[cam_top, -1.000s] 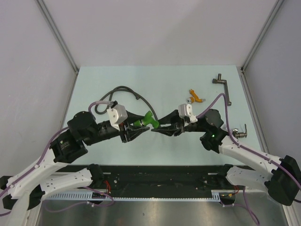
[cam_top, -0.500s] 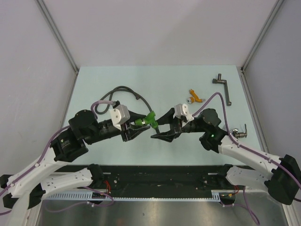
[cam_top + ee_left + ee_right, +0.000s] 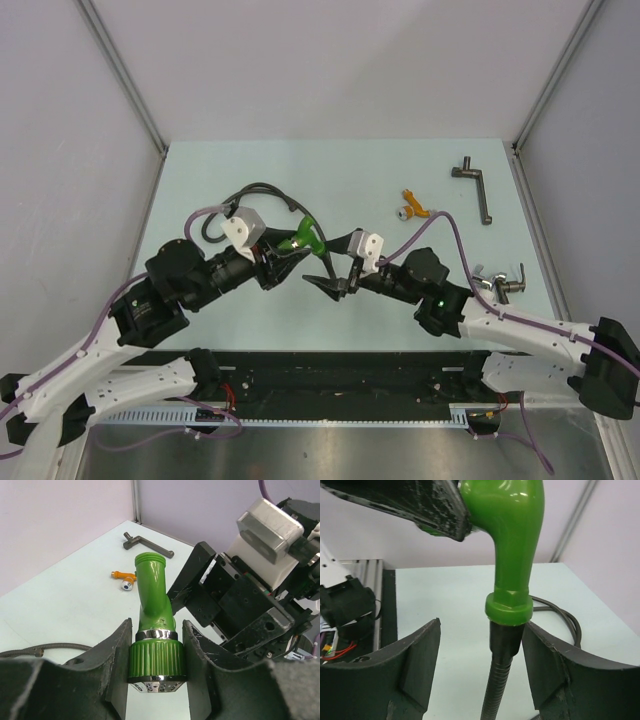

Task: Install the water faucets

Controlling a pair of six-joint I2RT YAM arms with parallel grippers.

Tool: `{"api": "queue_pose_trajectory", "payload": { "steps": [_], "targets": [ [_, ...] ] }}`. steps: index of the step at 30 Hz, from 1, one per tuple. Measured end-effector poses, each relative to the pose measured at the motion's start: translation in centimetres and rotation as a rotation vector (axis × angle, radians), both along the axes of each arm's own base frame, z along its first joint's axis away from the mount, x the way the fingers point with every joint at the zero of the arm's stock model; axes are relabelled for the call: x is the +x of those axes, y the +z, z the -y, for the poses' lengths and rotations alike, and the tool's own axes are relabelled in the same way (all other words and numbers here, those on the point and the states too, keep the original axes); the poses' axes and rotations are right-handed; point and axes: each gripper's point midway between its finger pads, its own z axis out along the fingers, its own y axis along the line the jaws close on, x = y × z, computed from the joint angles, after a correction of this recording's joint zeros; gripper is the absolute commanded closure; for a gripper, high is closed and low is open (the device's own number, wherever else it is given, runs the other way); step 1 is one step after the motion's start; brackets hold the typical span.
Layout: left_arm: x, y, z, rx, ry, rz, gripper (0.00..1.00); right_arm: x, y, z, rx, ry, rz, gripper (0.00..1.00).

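My left gripper (image 3: 287, 252) is shut on the green faucet (image 3: 303, 236) and holds it off the table. In the left wrist view the fingers clamp its ribbed collar (image 3: 156, 655), just above the silver end. The black hose (image 3: 262, 190) joins the faucet's far end; its ferrule shows under the green nut (image 3: 509, 607). My right gripper (image 3: 328, 281) is open just right of the faucet. In the right wrist view its fingers (image 3: 420, 660) stand on either side of the hose end, the right one close to it. The orange faucet (image 3: 412, 208) lies on the table right of centre.
A grey metal crank (image 3: 478, 185) lies at the far right, also in the left wrist view (image 3: 145, 541). A small metal tap fitting (image 3: 505, 283) lies near the right edge. The hose loops on the table behind the left gripper.
My left gripper has turned the green faucet toward the far side. The right arm has shifted left and nearer, its open fingers now beside the hose end.
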Motion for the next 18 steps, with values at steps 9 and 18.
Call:
{"api": "queue_pose_trajectory", "payload": {
  "steps": [9, 18],
  "targets": [
    [0.0, 0.2, 0.0, -0.022, 0.005, -0.015, 1.0, 0.9, 0.5, -0.2, 0.027, -0.137, 0.042, 0.45],
    [-0.1, -0.2, 0.5, -0.015, -0.009, -0.033, 1.0, 1.9, 0.8, 0.3, 0.037, -0.222, 0.062, 1.0]
  ]
}}
